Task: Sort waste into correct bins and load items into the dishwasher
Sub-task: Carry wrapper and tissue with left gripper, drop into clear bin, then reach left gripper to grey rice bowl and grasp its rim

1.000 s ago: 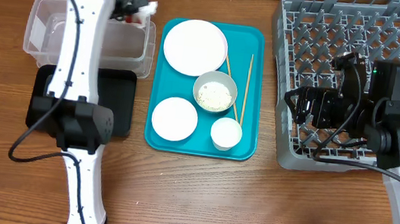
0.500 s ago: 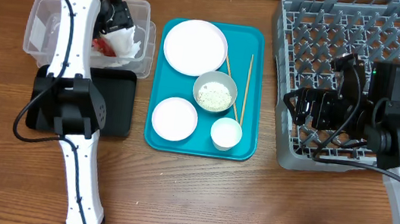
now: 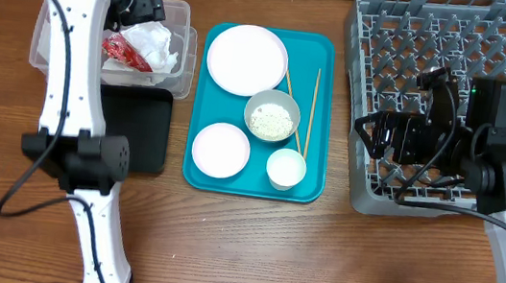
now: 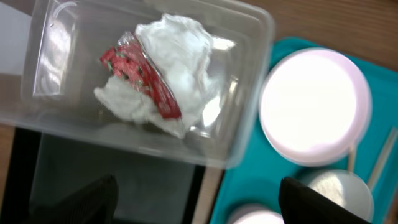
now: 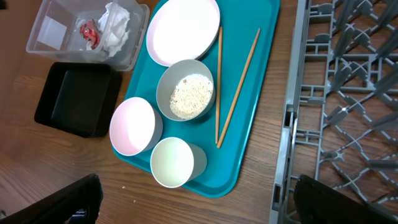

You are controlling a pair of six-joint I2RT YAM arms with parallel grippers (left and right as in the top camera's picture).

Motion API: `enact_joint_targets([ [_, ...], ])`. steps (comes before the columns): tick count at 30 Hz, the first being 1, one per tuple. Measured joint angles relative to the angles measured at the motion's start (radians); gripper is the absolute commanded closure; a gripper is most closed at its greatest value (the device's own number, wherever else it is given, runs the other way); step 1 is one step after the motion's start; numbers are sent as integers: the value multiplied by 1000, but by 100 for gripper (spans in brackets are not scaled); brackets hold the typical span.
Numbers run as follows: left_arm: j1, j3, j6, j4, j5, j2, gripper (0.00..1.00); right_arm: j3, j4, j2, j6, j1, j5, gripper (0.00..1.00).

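**Surface.** Wooden table (image 3: 316, 256), with one arm at each side.

**Bins, far left.**
- Clear plastic tub (image 4: 56, 74). It holds a crumpled red wrapper (image 4: 142, 78) lying on and against a crumpled white napkin (image 4: 177, 59), the two touching.
- Shallow black tray (image 3: 143, 128), just on the near side of the tub. Its visible part is bare; the left arm crosses over its left part.

**Teal serving tray (image 5: 255, 109), centre, between the bins and the rack.** Contents:
- Large round plate (image 3: 247, 60), far end, lying flat.
- Greyish bowl (image 5: 166, 84), middle, just near of the plate, with loose white rice grains (image 5: 185, 96) on its bottom.
- Shallow white bowl (image 5: 132, 126), near left, beside the rice bowl.
- Small white cup (image 5: 174, 163), near right, upright, just beside both bowls.
- Two wooden chopsticks (image 5: 239, 81), lying on the tray floor right of the plate and rice bowl. Their near ends meet and their far ends spread apart.

**Dishwasher, right.** Grey dish rack (image 3: 411, 35), a square lattice of pegs. The part left uncovered by the right arm holds nothing.

**Left gripper (image 4: 196, 186).** It hangs above the tub. The jaws are spread wide with nothing between them and are clear of the wrapper and napkin.

**Right gripper (image 5: 198, 186).** In the overhead view it sits over the left part of the rack. Its camera looks down across the teal tray's near right corner. The jaws are spread wide, hold nothing and touch none of the dishes.
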Motion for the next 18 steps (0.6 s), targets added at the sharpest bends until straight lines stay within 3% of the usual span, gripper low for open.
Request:
enact_joint_targets([
  [1, -13, 5, 3, -29, 2, -28, 10, 0, 0, 0, -1, 0, -3, 0],
  [2, -27, 5, 16, -40, 8, -53, 8, 0, -1, 0, 0, 0, -6, 0],
  [8, -119, -15, 77, -43, 110, -105, 9, 0, -1, 0, 0, 0, -11, 0],
  [18, -354, -205, 117, -42, 176, -105, 12, 0, -19, 0, 0, 0, 9, 0],
])
